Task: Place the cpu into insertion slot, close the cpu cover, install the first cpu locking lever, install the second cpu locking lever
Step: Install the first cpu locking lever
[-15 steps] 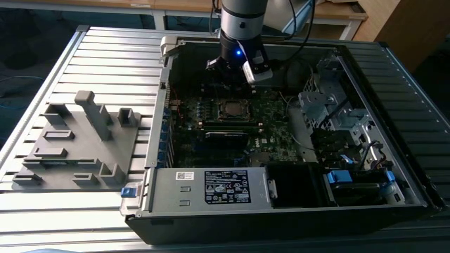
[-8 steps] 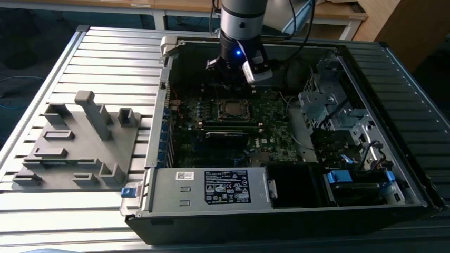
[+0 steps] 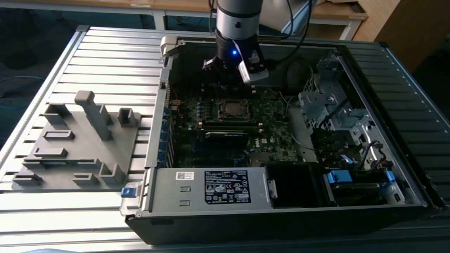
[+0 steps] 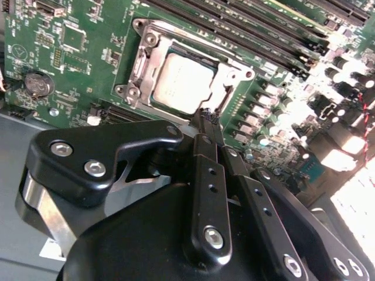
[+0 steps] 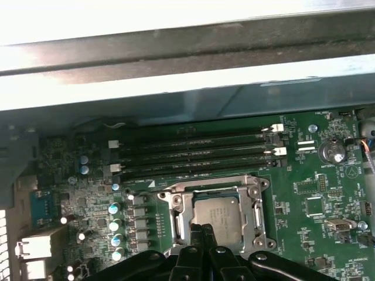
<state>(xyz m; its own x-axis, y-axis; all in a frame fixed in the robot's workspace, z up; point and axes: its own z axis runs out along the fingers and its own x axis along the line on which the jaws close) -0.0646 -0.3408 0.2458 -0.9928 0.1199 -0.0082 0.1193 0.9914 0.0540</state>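
The gripper (image 4: 206, 118), fingers pressed together, is hanging at the edge of the metal cover (image 4: 227, 79) framing the chip (image 4: 183, 82).

Your count: one cpu (image 5: 218, 218), one cpu cover (image 5: 183, 211), one gripper (image 5: 202, 229). Two banks of memory slots (image 5: 193, 154), long and black. One coin cell battery (image 5: 333, 151). One computer case (image 3: 393, 68), one power supply (image 3: 211, 187), one grey fixture tray (image 3: 77, 158). One robot arm (image 3: 237, 21).

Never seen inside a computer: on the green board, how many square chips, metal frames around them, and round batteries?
Dull silver-grey square cpu: 1
Silvery square metal cpu cover frame: 1
Round silver coin battery: 1
Total: 3
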